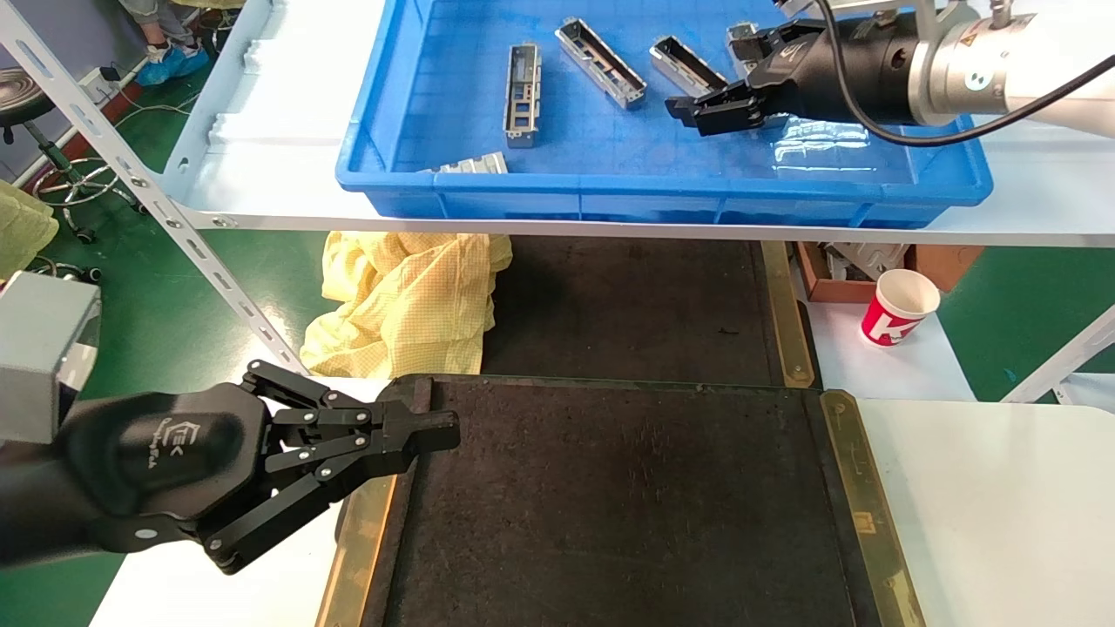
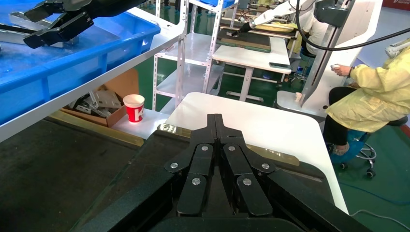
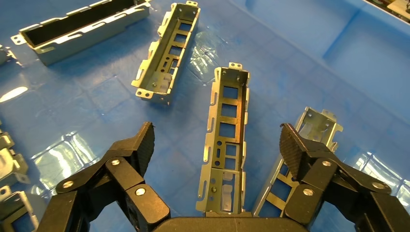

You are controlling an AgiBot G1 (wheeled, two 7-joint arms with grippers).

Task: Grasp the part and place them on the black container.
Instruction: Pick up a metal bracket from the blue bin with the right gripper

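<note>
Several silver-grey parts lie in the blue bin [image 1: 453, 187] on the shelf, among them one part [image 1: 523, 94] and another [image 1: 601, 63]. My right gripper [image 1: 714, 109] hovers open over the bin. In the right wrist view one part [image 3: 225, 140] lies flat on the bin floor between the spread fingers of that gripper [image 3: 216, 130], touching neither finger. A second part [image 3: 295, 159] lies beside one finger. The black container [image 1: 627, 496] sits below the shelf, nothing on it. My left gripper [image 1: 446, 431] rests shut and empty at the container's near left edge, seen as well in its own wrist view [image 2: 214, 118].
A yellow cloth [image 1: 409, 300] is bunched left of a second black tray [image 1: 627, 305] under the shelf. A red-and-white paper cup [image 1: 899, 306] and a cardboard box [image 1: 836, 270] stand at the right. A slanted shelf post [image 1: 174, 222] runs at the left. A seated person [image 2: 377, 92] is beyond the white table.
</note>
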